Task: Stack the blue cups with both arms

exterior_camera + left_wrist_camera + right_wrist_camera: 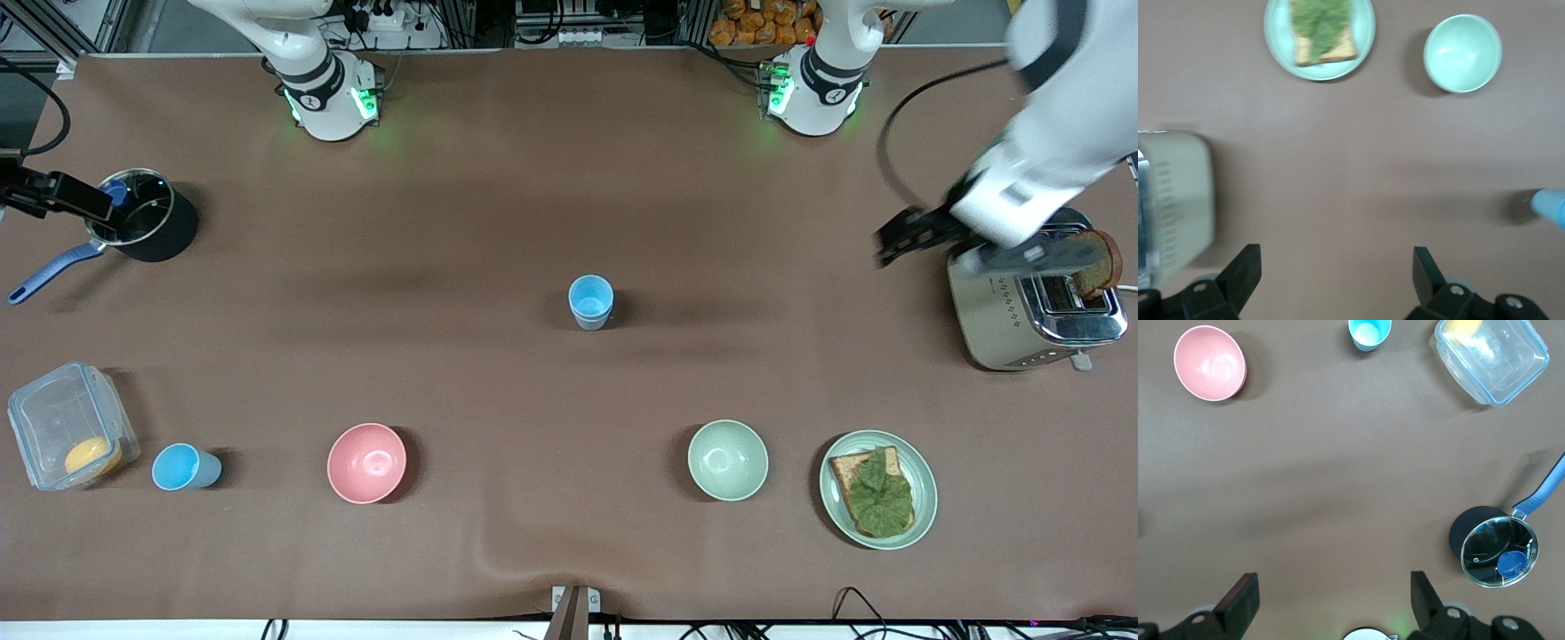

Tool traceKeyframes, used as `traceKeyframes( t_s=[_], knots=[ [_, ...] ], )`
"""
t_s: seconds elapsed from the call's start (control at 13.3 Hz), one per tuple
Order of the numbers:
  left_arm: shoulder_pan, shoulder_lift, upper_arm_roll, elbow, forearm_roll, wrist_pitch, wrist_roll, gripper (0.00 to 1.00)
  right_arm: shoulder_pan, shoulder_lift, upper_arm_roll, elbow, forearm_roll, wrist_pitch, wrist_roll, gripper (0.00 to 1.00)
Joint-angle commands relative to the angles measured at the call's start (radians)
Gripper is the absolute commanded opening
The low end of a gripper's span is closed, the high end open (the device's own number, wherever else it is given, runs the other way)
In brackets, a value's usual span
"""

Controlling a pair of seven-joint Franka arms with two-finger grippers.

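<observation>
Two blue cups (590, 302) stand nested at the middle of the table; their edge shows in the left wrist view (1551, 207). A third blue cup (185, 468) stands upright near the front camera, beside a clear box; it also shows in the right wrist view (1369, 333). My left gripper (886, 247) hangs in the air beside the toaster, toward the left arm's end; its jaws stand open and empty in the left wrist view (1336, 273). My right gripper (1331, 600) is open and empty, high over the table near its own base, and shows at the left edge of the front view.
A toaster (1036, 302) holds a slice of bread. A plate (836, 507) carries bread with a lettuce leaf. There is also a pale green bowl (727, 460), a pink bowl (366, 462), a clear box (62, 427) holding something yellow, and a dark saucepan (142, 227).
</observation>
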Motion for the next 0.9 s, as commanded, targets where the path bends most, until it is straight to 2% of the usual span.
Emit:
traceKeyframes(
  t_s=[0.0, 0.15, 0.45, 0.82],
  knots=[
    [0.041, -0.059, -0.021, -0.017, 0.028, -0.087, 0.027, 1.0, -0.026, -0.007, 0.019, -0.006, -0.002, -0.001, 0.004, 1.0],
    [0.044, -0.044, -0.023, 0.033, 0.028, -0.127, 0.014, 1.0, -0.026, -0.007, 0.019, -0.006, -0.002, -0.009, 0.004, 1.0],
    [0.047, -0.041, -0.015, 0.054, 0.027, -0.127, 0.013, 1.0, -0.017, -0.007, 0.025, -0.003, 0.0, -0.005, 0.005, 1.0],
    [0.081, -0.001, -0.004, 0.161, 0.028, -0.127, 0.021, 1.0, -0.017, -0.007, 0.026, -0.001, 0.001, -0.003, 0.005, 1.0]
  ],
)
